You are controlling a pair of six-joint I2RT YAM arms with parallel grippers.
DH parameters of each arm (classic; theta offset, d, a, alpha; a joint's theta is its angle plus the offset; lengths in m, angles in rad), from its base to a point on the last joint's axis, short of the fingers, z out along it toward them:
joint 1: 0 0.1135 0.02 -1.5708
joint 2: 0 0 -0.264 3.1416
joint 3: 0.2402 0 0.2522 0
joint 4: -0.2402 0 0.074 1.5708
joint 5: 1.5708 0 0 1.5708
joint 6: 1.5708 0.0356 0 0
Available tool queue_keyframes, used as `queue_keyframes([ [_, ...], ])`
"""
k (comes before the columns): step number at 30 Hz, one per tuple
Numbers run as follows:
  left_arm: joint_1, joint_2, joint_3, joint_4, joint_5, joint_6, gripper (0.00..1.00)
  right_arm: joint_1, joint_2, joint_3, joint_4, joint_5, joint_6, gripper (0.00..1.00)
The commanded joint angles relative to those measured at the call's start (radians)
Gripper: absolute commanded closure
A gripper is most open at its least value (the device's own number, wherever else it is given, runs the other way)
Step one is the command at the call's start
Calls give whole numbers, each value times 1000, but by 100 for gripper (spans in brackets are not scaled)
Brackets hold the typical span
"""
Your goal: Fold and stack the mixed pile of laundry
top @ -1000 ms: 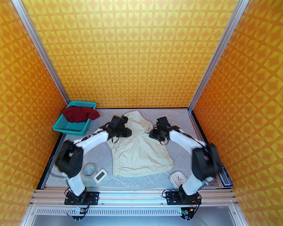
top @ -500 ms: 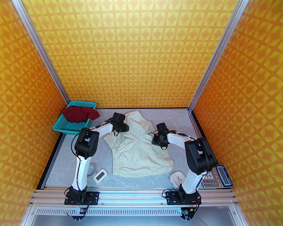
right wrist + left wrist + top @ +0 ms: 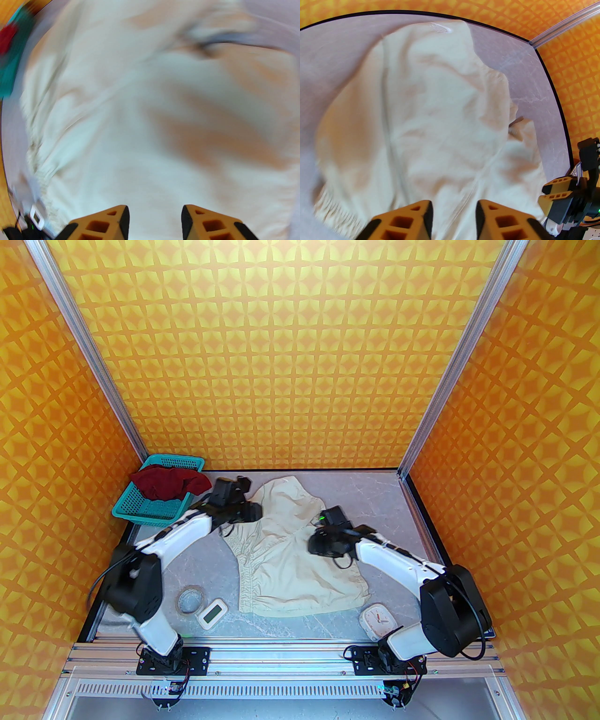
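Observation:
The cream garment [image 3: 293, 558] lies spread on the table's middle, its gathered elastic band [image 3: 246, 568] along its left edge. The dark red T-shirt [image 3: 169, 483] sits bunched in the teal basket [image 3: 140, 512] at the back left. My left gripper [image 3: 255, 512] hovers over the cream piece's upper left part, open, with cloth [image 3: 431, 112] below its orange fingers [image 3: 412, 220]. My right gripper [image 3: 313, 544] is over the garment's right middle, open, above blurred cream cloth [image 3: 152, 131]. Neither holds anything.
Along the near edge lie a tape roll [image 3: 190, 600], a small white digital timer [image 3: 212, 613] and a white clock [image 3: 376, 620]. The right arm's elbow [image 3: 452, 610] hangs over the near right corner. Patterned orange walls close in three sides.
The left gripper drew back left toward the basket and its elbow dropped low. The right gripper moved left and nearer over the cream cloth; its elbow swung down, covering the calculator.

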Motion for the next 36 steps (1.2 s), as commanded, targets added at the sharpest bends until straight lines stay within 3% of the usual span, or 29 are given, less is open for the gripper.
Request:
queue_keyframes([
  [1,74,49,-98,-9,-39,15,69,96,109,93,39,-20,-36,59],
  [8,136,251,31,3,-39,3,77,197,275,156,75,-21,-1,59],
  [15,150,344,115,-20,-39,3,74,204,217,25,52,12,46,57],
  [18,148,243,81,-31,-31,-2,63,194,57,-32,-31,69,73,48],
  [21,135,69,16,-76,-31,-20,49,118,-126,-104,-154,50,135,41],
  [23,102,-58,-60,-116,-33,-43,42,13,-253,-175,-238,2,174,39],
  [27,16,-271,-245,-190,-44,-107,38,-216,-463,-294,-368,-90,167,35],
  [30,-62,-416,-376,-268,-82,-170,37,-344,-506,-329,-473,-120,118,33],
  [36,-187,-565,-517,-334,-84,-291,33,-365,-479,-403,-445,-165,148,34],
])
